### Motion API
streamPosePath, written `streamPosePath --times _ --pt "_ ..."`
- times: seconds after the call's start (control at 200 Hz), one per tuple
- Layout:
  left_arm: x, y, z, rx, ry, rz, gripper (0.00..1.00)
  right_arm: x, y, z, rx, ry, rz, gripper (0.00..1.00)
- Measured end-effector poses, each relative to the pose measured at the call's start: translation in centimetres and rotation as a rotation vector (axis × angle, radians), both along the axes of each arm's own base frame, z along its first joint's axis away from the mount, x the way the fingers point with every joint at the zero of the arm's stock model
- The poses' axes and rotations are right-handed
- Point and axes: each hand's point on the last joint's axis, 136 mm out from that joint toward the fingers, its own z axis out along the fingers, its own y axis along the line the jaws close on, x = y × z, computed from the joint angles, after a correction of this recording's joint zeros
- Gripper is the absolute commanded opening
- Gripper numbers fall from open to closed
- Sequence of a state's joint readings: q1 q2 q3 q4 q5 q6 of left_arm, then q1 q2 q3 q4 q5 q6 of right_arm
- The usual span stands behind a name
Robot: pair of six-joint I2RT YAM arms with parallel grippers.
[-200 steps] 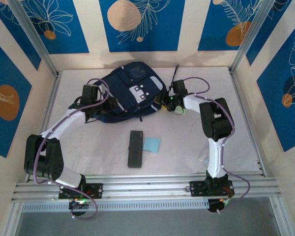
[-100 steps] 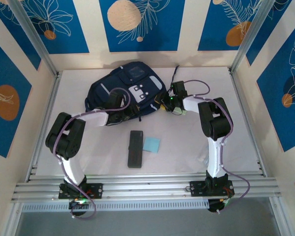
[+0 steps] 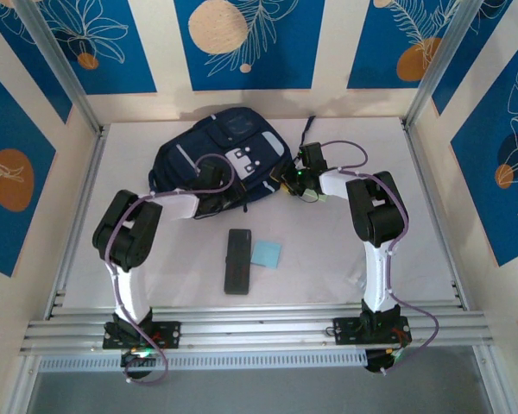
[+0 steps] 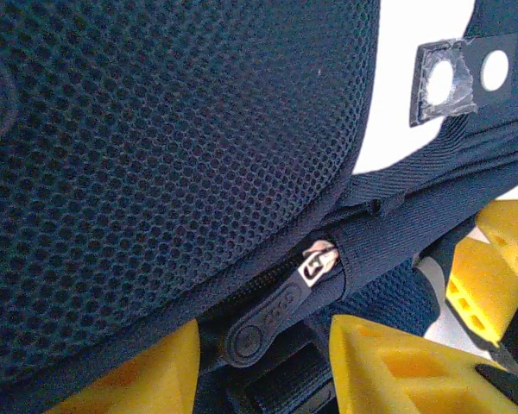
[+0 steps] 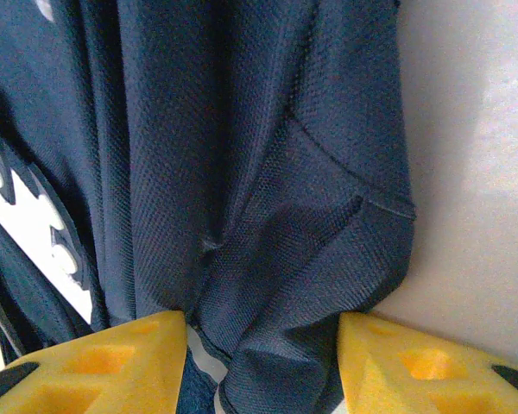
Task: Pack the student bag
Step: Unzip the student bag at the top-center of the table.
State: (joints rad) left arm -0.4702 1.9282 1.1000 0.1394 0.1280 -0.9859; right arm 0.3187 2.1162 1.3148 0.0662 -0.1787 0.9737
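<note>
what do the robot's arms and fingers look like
The left arm and right arm both have white links, chunky black joint housings and purple cables looping along them. The fingers are bright yellow wedges with recessed pockets.

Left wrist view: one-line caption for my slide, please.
Left gripper straddling the zipper pull of the navy student bag, jaws apart.

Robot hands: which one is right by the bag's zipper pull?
The left gripper: the black zipper pull sits between its yellow fingers. The right gripper grips only plain bag cloth.
</note>
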Motion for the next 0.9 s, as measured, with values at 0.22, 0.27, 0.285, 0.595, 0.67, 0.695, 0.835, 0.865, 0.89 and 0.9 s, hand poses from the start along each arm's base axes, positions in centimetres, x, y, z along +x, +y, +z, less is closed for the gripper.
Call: streamPosePath --times 0.22,0.27,0.285,0.595,0.67,0.695,0.835,0.865,0.89,0.9 --pt "0.8 -0.7 0.2 -0.019 -0.012 0.005 0.35 0.0 0.1 0.0 -0.009 -0.004 0.002 0.49" --pt "1.1 -0.9 0.4 -0.027 -0.028 0.004 0.34 0.0 0.3 0.0 -0.012 -0.005 0.003 0.49" --pt "1.2 -0.9 0.5 -0.030 -0.033 0.004 0.33 0.0 0.3 0.0 -0.012 -0.005 0.004 0.49" --pt "1.9 -1.2 0.3 -0.029 -0.065 -0.005 0.31 -0.2 0.8 0.0 -0.024 -0.012 0.021 0.49" --pt "2.0 -1.3 0.3 -0.018 -0.070 -0.015 0.33 -0.2 0.8 0.0 -0.025 -0.014 0.024 0.49" --pt "2.0 -1.3 0.3 -0.015 -0.069 -0.019 0.34 -0.2 0.8 0.0 -0.025 -0.014 0.024 0.49" --pt "2.2 -1.5 0.1 0.062 -0.042 -0.068 0.36 -0.2 0.8 0.0 -0.026 -0.014 0.024 0.49" --pt "2.3 -1.5 0.1 0.092 -0.030 -0.082 0.36 -0.2 0.8 0.0 -0.025 -0.014 0.024 0.49" --pt "2.3 -1.5 0.0 0.115 -0.021 -0.093 0.36 -0.2 0.8 0.0 -0.026 -0.014 0.024 0.49" --pt "2.3 -1.5 -0.1 0.126 -0.018 -0.097 0.35 -0.2 0.8 0.0 -0.026 -0.014 0.024 0.49"
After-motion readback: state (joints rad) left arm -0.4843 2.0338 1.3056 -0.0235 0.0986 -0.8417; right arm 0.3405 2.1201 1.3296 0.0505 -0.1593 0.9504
